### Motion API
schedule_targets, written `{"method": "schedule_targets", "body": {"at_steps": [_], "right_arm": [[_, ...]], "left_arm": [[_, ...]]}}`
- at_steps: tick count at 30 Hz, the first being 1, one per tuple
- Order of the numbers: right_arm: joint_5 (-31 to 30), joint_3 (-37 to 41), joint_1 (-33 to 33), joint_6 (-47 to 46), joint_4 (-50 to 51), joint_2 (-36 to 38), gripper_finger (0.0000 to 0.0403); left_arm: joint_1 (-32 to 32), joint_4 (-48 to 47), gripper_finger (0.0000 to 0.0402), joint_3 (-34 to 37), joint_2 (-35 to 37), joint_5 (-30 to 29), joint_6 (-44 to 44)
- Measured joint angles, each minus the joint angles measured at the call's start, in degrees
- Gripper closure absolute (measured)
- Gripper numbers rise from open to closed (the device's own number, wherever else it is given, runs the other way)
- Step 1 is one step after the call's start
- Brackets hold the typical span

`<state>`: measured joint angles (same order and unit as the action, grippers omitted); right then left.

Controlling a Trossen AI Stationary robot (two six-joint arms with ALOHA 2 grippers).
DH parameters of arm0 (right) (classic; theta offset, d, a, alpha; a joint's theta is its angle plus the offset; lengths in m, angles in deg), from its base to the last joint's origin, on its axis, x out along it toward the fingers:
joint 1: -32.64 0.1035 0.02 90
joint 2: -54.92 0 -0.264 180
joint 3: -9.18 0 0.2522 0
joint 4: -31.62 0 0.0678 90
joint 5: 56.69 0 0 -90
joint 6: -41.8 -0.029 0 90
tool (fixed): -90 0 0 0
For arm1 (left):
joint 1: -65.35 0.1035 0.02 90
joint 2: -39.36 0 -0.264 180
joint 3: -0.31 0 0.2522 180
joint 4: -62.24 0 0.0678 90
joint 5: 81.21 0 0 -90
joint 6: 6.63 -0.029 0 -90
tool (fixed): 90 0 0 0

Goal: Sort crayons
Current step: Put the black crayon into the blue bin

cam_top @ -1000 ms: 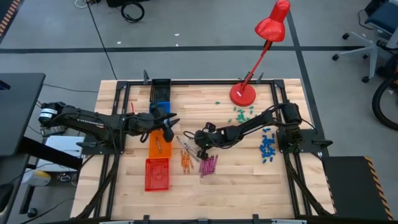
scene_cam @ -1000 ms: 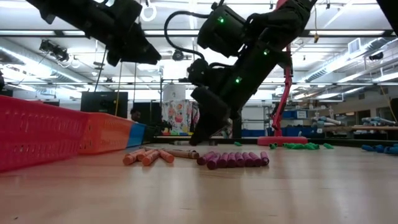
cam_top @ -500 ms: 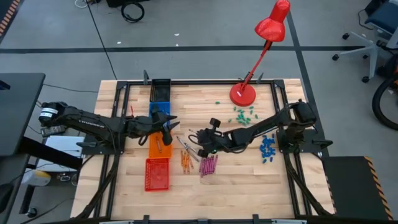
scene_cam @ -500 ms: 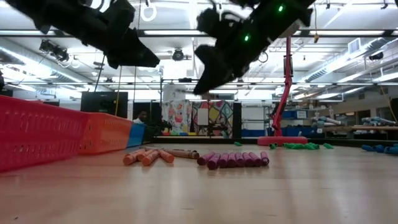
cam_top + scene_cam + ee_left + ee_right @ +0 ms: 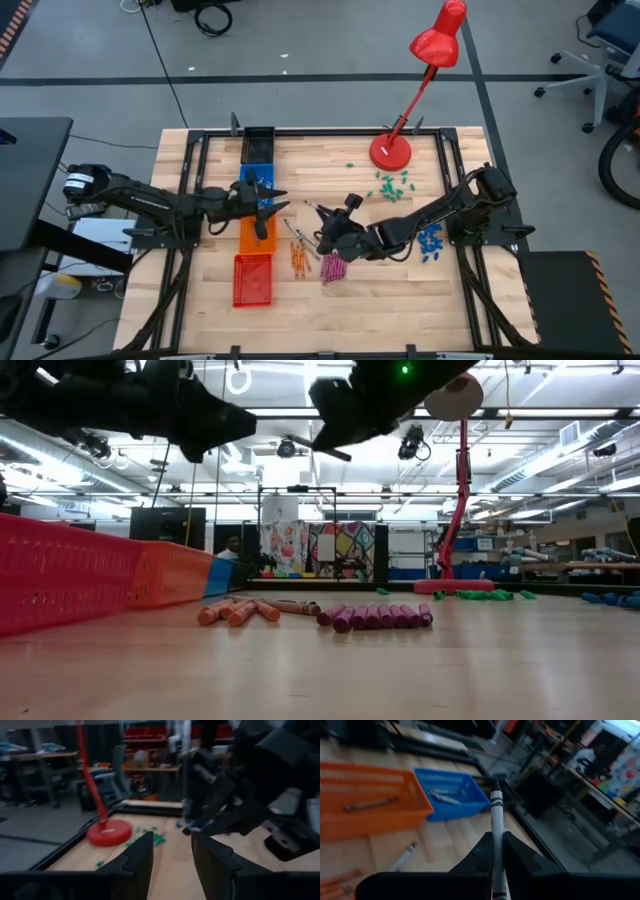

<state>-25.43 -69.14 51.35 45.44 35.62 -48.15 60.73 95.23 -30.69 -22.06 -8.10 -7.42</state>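
Grey crayon (image 5: 496, 815) clamped in right pincer (image 5: 496, 851), lifted

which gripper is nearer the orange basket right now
Left. The left gripper hangs open over the orange basket, near its far rim. The right gripper, shut on a grey crayon, is off to the basket's right, above the loose crayons.

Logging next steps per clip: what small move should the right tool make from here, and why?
Probably carry on toward the blue basket. The right tool is shut on a grey crayon, lifted clear of the table, and grey crayons already lie in that basket. The left tool hovers open over the orange basket.
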Motion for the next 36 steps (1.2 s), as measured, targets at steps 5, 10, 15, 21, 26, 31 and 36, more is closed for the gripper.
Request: {"method": "schedule_targets", "body": {"at_steps": [5, 10, 15, 21, 26, 31, 36], "right_arm": [[4.98, -0.02, 0.08, 4.21, -6.12, 0.0, 0.0367], [10.52, -0.02, 0.08, 6.51, -9.77, 0.0, 0.0367], [11.82, -0.02, 0.08, 8.55, -13.52, 0.0, 0.0367], [12.52, -0.04, -0.02, 10.28, -16.99, 0.0, 0.0366], [15.65, -0.04, -0.83, 10.51, -18.87, 0.0, 0.0366], [16.86, -0.04, -1.71, 10.51, -20.81, 0.0, 0.0367], [17.71, -0.05, -1.98, 11.15, -22.43, 0.0, 0.0366]], "left_arm": [[-0.02, 7.98, 0.0256, -0.02, -3.44, 8.3, -0.04], [-0.04, 14.49, 0.0256, -0.04, -6.19, 10.46, -0.04], [-0.11, 17.07, 0.0256, -0.04, -7.32, 12.71, 0.21], [-0.11, 18.76, 0.0256, -0.07, -7.29, 15.18, 0.26], [-0.11, 18.76, 0.0256, -0.09, -7.27, 15.55, 0.15], [-0.11, 18.83, 0.0256, -0.09, -7.27, 15.55, 0.17], [-0.11, 18.85, 0.0257, -0.09, -7.27, 15.57, 0.2]]}}
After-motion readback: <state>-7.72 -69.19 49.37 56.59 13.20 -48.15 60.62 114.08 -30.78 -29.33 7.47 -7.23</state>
